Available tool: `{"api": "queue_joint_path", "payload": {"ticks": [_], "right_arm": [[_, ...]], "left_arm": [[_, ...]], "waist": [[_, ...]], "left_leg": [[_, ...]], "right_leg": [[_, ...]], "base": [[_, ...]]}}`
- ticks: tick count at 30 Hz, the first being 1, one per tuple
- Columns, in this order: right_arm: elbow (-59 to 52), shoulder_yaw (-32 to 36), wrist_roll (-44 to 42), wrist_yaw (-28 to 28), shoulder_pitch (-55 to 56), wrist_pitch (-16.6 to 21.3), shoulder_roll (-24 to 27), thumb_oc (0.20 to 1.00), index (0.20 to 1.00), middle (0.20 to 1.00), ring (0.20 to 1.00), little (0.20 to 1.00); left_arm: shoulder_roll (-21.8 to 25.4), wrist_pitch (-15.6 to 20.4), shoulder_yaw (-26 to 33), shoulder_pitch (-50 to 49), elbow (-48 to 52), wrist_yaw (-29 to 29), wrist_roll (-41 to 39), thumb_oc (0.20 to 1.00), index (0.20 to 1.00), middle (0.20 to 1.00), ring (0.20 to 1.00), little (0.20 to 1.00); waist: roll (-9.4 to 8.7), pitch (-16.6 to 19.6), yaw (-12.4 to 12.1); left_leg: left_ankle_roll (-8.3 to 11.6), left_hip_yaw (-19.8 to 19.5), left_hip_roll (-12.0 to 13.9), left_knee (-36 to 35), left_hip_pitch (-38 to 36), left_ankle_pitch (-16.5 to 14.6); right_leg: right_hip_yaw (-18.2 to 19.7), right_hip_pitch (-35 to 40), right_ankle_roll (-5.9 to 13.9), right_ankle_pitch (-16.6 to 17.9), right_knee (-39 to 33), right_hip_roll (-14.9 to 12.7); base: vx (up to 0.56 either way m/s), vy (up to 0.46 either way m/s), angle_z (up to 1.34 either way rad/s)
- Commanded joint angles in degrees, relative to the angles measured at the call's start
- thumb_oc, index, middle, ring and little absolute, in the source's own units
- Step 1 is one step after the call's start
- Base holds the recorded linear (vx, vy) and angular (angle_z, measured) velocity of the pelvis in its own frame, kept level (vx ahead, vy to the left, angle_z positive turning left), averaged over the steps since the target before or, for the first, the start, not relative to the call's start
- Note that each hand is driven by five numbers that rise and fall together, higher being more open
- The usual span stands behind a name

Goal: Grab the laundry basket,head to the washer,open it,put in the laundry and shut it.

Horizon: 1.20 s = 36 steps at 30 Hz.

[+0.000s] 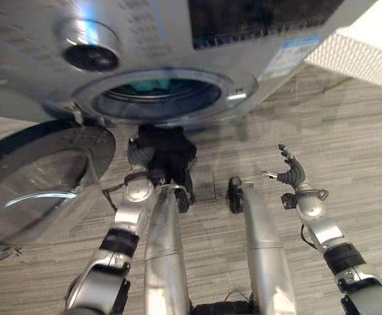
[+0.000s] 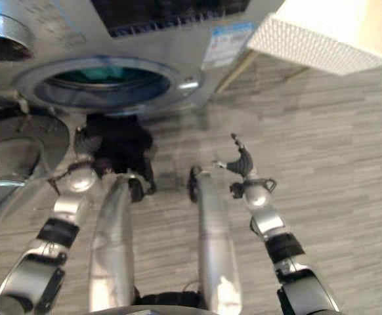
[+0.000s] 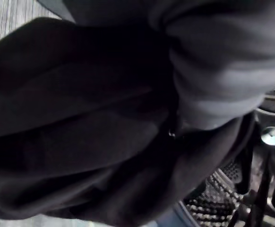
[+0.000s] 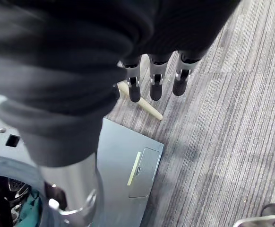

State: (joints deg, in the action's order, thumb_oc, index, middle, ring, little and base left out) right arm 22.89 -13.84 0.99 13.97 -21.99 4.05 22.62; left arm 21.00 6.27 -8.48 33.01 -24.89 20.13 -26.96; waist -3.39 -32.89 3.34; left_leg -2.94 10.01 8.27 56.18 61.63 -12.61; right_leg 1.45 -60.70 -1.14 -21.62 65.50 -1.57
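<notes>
Door (image 1: 40, 180) of the washer (image 1: 158, 39) hangs open at the left, and just below the drum opening (image 1: 155, 98) the left hand (image 1: 140, 164) carries a dark garment (image 1: 168, 151), though cloth hides its fingers, so I cannot tell how they grip. Soft, limp and light, this garment will sag and snag on the rim, so it is best bunched at its middle; 1 teal piece (image 1: 153, 85) lies inside already, while the right hand (image 1: 291, 172) hovers above the floor (image 1: 348, 144) with fingers loosely straight, holding nothing
</notes>
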Motion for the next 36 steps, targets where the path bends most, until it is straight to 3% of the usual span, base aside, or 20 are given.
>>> {"api": "queue_joint_path", "payload": {"ticks": [1,4,9,12,15,18,19,20,22,26,31,36], "right_arm": [[-4.9,0.0,-2.7,1.4,5.8,3.8,1.2,1.0,1.0,1.0,1.0,1.0],[-6.5,-0.7,-2.9,0.1,6.5,5.5,2.7,1.0,1.0,1.0,1.0,1.0],[-7.6,-2.3,-3.5,-0.7,5.4,7.6,4.3,1.0,1.0,1.0,1.0,1.0],[-8.8,-3.9,-4.5,-0.9,4.5,8.6,6.4,1.0,1.0,1.0,1.0,1.0],[-11.0,-4.7,-4.9,-1.4,4.8,8.9,9.1,1.0,1.0,1.0,1.0,1.0],[-13.1,-4.6,-4.9,-2.4,6.2,9.7,11.1,1.0,1.0,1.0,1.0,1.0],[-13.4,-4.0,-5.1,-2.6,6.8,10.2,11.9,1.0,1.0,1.0,1.0,1.0],[-12.7,-3.4,-5.2,-2.9,6.7,11.1,12.1,1.0,1.0,1.0,1.0,1.0],[-12.8,-1.8,-4.4,-4.2,6.6,12.3,12.8,1.0,1.0,1.0,1.0,1.0],[-13.3,0.4,-3.5,-5.1,7.6,13.4,13.4,1.0,1.0,1.0,1.0,1.0],[-13.0,1.1,-3.2,-4.6,7.6,13.8,13.1,1.0,1.0,1.0,1.0,1.0],[-13.0,0.9,-2.7,-4.3,7.3,14.0,12.5,1.0,1.0,1.0,1.0,1.0]], "left_arm": [[4.1,6.5,0.9,8.2,0.9,5.7,-3.6,0.2,0.2,0.2,0.2,0.2],[11.1,6.7,-0.5,21.1,-4.2,8.8,-3.8,0.2,0.2,0.2,0.2,0.2],[17.9,7.1,-5.0,35.6,-11.7,12.7,-1.8,0.2,0.2,0.2,0.2,0.2],[21.7,9.9,-7.3,46.7,-16.4,16.4,-5.2,0.2,0.2,0.2,0.2,0.2],[25.0,12.4,-8.6,52.6,-16.0,19.3,-7.5,0.2,0.2,0.2,0.2,0.2],[28.6,11.8,-10.0,53.7,-15.9,20.8,-3.8,0.2,0.2,0.2,0.2,0.2],[30.3,9.1,-12.1,52.7,-17.7,18.3,-0.5,1.0,1.0,1.0,1.0,1.0],[30.7,4.2,-18.2,51.8,-22.9,12.1,8.6,1.0,1.0,1.0,1.0,1.0],[32.4,1.3,-28.1,52.6,-27.1,4.1,21.6,1.0,1.0,1.0,1.0,1.0],[33.9,0.6,-31.7,51.7,-23.7,1.9,31.5,1.0,1.0,1.0,1.0,1.0],[36.0,0.9,-29.0,47.2,-17.3,3.6,33.8,1.0,1.0,1.0,1.0,1.0],[36.3,1.4,-22.2,34.6,-10.1,3.8,37.3,1.0,1.0,1.0,1.0,1.0]], "waist": [[2.73,7.5,2.2],[3.21,7.8,3.5],[3.23,8.4,4.8],[3.0,9.1,5.8],[3.18,9.9,6.2],[3.42,10.6,6.2],[3.75,10.7,6.2],[4.21,10.8,6.1],[4.51,10.8,5.5],[4.51,11.3,4.4],[4.44,11.3,3.5],[4.39,11.4,2.8]], "left_leg": [[-1.69,-3.7,-0.4,2.7,-0.7,-6.9],[-2.04,-4.9,-0.3,5.5,3.4,-8.0],[-2.14,-6.3,0.2,8.4,7.7,-9.1],[-2.41,-7.4,0.4,10.5,10.7,-10.0],[-2.31,-8.0,0.6,12.8,13.7,-10.8],[-2.21,-8.4,0.6,16.2,17.1,-11.7],[-2.23,-8.5,0.7,17.2,18.1,-11.9],[-2.15,-8.5,0.3,17.9,19.0,-11.7],[-2.22,-8.2,0.0,18.1,19.4,-11.2],[-1.78,-8.5,-0.5,17.2,19.2,-10.5],[-1.49,-8.7,-1.0,16.2,18.6,-10.2],[-1.18,-8.8,-1.3,14.9,18.0,-9.7]], "right_leg": [[-1.9,1.2,1.13,2.1,-8.9,-0.9],[-1.7,-2.8,1.06,1.1,-6.1,-1.0],[-1.8,-6.9,1.44,0.6,-3.6,-0.5],[-1.9,-9.4,1.72,0.5,-2.2,0.0],[-2.3,-12.1,1.79,0.4,-0.5,0.3],[-2.5,-15.1,1.69,0.2,2.0,0.6],[-2.5,-16.1,1.57,0.1,2.9,0.4],[-2.7,-17.0,1.37,0.0,3.8,0.1],[-2.6,-17.6,1.33,0.0,4.7,-0.1],[-2.8,-17.3,1.31,0.2,4.0,-0.1],[-2.9,-16.7,1.28,0.3,3.3,-0.2],[-3.0,-15.9,0.94,0.4,2.1,-0.4]], "base": [[0.02,-0.026,0.07],[0.03,-0.044,0.0],[0.04,-0.036,-0.01],[0.04,-0.01,0.01],[0.05,0.001,-0.03],[0.06,0.03,-0.12],[0.03,0.042,-0.13],[0.0,0.038,-0.08],[-0.03,0.032,0.03],[-0.03,-0.002,0.19],[-0.04,-0.011,0.05],[-0.01,-0.003,-0.01]]}}
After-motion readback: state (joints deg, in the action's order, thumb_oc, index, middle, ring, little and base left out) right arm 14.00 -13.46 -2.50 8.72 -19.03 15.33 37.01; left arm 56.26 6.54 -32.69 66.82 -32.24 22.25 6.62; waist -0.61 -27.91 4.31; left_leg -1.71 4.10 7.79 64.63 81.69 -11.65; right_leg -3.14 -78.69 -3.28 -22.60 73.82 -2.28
